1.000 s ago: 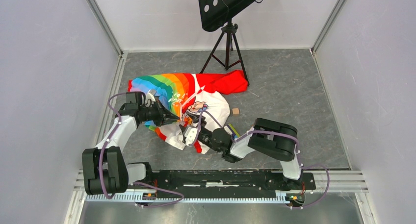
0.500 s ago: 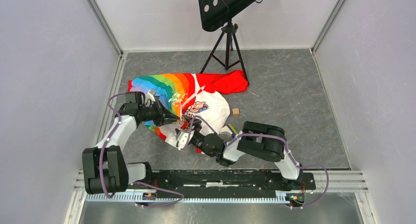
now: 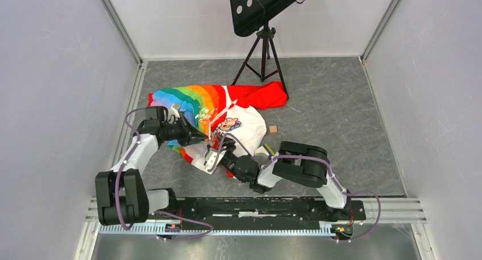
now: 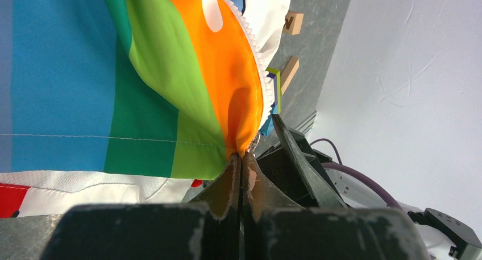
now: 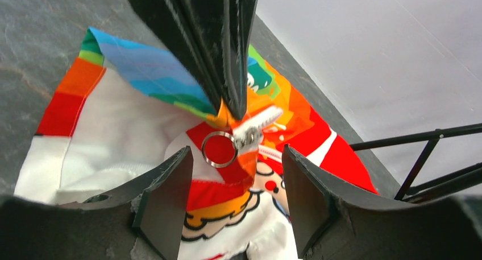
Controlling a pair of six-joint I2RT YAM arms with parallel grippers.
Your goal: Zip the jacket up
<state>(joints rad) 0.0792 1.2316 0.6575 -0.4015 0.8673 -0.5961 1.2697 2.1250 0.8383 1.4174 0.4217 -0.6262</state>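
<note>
The jacket (image 3: 241,109) lies crumpled on the grey floor, white with a cartoon print, a rainbow panel and a red sleeve. My left gripper (image 3: 202,137) is shut on the orange edge of the rainbow panel beside the white zipper teeth (image 4: 258,72), lifting the fabric (image 4: 113,72). In the right wrist view the left fingers (image 5: 227,55) pinch the fabric just above the zipper slider, whose silver ring pull (image 5: 219,149) hangs free. My right gripper (image 5: 236,157) is open, with the ring just ahead of and between its fingertips, over the jacket (image 5: 125,129). In the top view it (image 3: 214,156) sits at the jacket's near hem.
A black music stand (image 3: 264,4) on a tripod (image 3: 262,61) stands behind the jacket. Small wooden blocks (image 3: 273,129) lie right of the jacket and show in the left wrist view (image 4: 293,22). White walls close in on the left, right and back.
My right arm has moved down a little, keeping its open gripper at the zipper pull. The left gripper has held still on the fabric.
</note>
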